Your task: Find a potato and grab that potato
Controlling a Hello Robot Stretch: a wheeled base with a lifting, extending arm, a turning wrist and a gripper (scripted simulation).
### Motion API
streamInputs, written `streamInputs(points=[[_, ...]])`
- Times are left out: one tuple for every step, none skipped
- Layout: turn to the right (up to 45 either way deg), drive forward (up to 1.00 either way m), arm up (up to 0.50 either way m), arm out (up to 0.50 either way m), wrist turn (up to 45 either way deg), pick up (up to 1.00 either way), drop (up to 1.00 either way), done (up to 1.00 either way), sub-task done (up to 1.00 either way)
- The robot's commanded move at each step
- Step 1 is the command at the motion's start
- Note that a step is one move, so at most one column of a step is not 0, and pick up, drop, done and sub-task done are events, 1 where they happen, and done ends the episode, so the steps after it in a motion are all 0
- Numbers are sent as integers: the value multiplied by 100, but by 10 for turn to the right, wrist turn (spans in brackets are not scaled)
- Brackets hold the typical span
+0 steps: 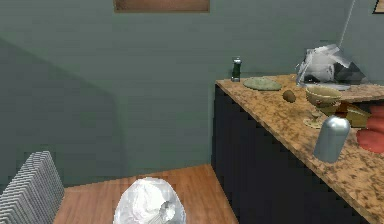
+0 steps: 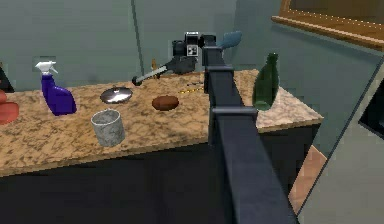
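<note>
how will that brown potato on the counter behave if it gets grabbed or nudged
The potato looks rounded and oval, so a nudge would probably roll it across the flat countertop. It seems solid, so likely stiff and not fragile. Its curved sides might slip under a loose grip.

Arm side view: table (image 2: 50, 150) bare along its near edge and between metal cup (image 2: 107, 127) and arm (image 2: 240, 150). Green bottle (image 2: 266, 82) stands just right of the arm. Spray bottle (image 2: 55, 92) and silver dish (image 2: 116, 95) crowd the view's left. Tool (image 2: 140, 79) near the potato (image 2: 165, 102), wall (image 2: 90, 35) close behind. Forward view: white bag (image 1: 150, 205) on the floor (image 1: 200, 185) near the table front, striped chair (image 1: 30, 185) at the view's left, bare floor between them.
</note>
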Motion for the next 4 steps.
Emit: streamInputs(points=[[0,0,0,0,90,0,0,0,0],[0,0,-12,0,0,0,0,0,0],[0,0,0,0,0,100,0,0,0],[0,0,10,0,0,0,0,0,0]])
